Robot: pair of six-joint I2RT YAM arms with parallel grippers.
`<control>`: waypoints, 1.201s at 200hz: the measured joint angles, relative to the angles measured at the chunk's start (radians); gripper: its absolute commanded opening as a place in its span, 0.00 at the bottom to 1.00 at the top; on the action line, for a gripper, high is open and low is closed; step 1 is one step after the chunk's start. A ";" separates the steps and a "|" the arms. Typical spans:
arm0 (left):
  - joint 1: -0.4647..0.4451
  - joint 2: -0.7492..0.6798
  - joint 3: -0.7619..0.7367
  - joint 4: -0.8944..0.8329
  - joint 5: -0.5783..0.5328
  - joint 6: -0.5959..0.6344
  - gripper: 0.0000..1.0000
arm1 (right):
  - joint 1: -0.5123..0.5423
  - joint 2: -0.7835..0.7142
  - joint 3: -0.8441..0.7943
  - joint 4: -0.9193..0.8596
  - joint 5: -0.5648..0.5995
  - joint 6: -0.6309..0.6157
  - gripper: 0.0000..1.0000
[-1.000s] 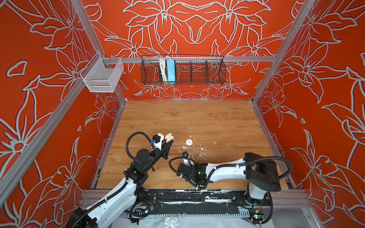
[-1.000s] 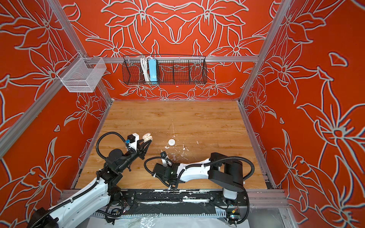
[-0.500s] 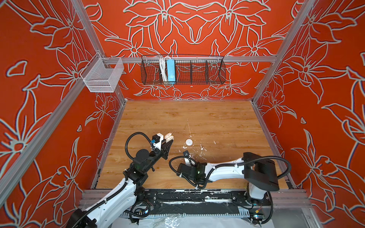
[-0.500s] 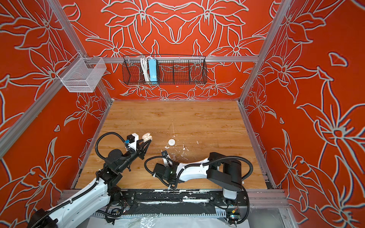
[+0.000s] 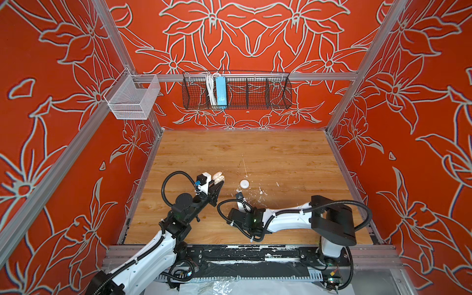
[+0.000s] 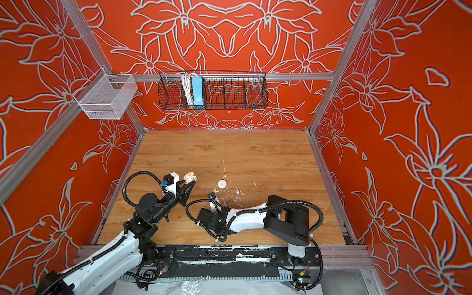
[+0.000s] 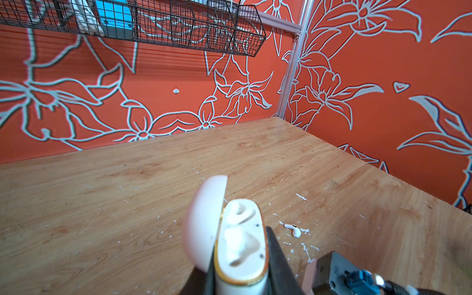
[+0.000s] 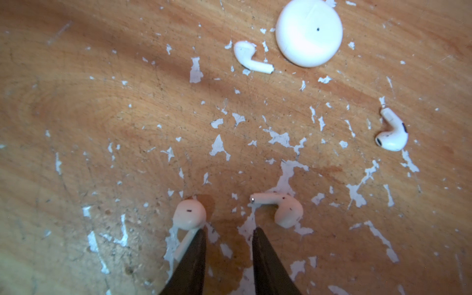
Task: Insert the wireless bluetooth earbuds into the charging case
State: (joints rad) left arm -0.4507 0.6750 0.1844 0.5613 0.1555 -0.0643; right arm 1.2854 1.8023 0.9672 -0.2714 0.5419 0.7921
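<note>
My left gripper [image 7: 241, 245] is shut on the charging case [image 7: 240, 237], a small white case with a gold rim, lid swung open and both sockets empty. In both top views it is raised over the left of the wooden floor [image 5: 218, 177] [image 6: 190, 176]. My right gripper [image 8: 229, 229] points down at the floor, open, with bare wood between its fingers. Several white earbuds lie there. One earbud [image 8: 189, 214] touches the outside of a fingertip, another [image 8: 283, 208] lies just past the other tip. Two more earbuds [image 8: 249, 58] [image 8: 392, 131] lie further off.
A round white closed case [image 8: 309, 32] [image 5: 244, 183] rests beside the far earbud. White paint flecks [image 8: 278, 138] scatter the wood. A black wire basket [image 5: 236, 89] and a white mesh basket [image 5: 132, 98] hang on the walls above the floor.
</note>
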 measured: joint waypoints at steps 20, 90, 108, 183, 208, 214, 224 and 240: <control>0.000 -0.001 0.000 0.000 0.000 0.000 0.00 | -0.013 0.001 0.001 0.000 0.000 -0.006 0.34; 0.000 -0.003 0.000 0.000 0.000 0.000 0.00 | -0.029 0.004 0.007 0.014 -0.015 -0.045 0.34; 0.000 -0.004 0.000 0.000 0.000 0.000 0.00 | -0.029 0.010 0.019 0.014 -0.027 -0.053 0.34; 0.000 -0.013 0.000 0.000 -0.001 0.000 0.00 | -0.030 0.027 0.056 -0.021 -0.033 -0.067 0.34; 0.000 -0.015 0.000 0.000 0.000 0.000 0.00 | -0.030 -0.006 0.070 -0.075 -0.038 -0.079 0.38; 0.000 -0.016 0.000 0.000 0.000 0.000 0.00 | -0.030 -0.021 0.074 -0.087 -0.047 -0.084 0.40; 0.000 -0.019 0.000 -0.002 -0.003 0.001 0.00 | -0.029 -0.047 0.092 -0.117 -0.069 -0.080 0.42; 0.000 -0.023 -0.004 0.002 -0.030 0.008 0.00 | -0.035 -0.063 0.154 -0.174 -0.115 -0.072 0.42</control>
State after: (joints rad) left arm -0.4507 0.6518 0.1802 0.5636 0.1253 -0.0563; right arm 1.2499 1.7393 1.1217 -0.4458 0.4267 0.7197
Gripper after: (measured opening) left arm 0.248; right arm 0.418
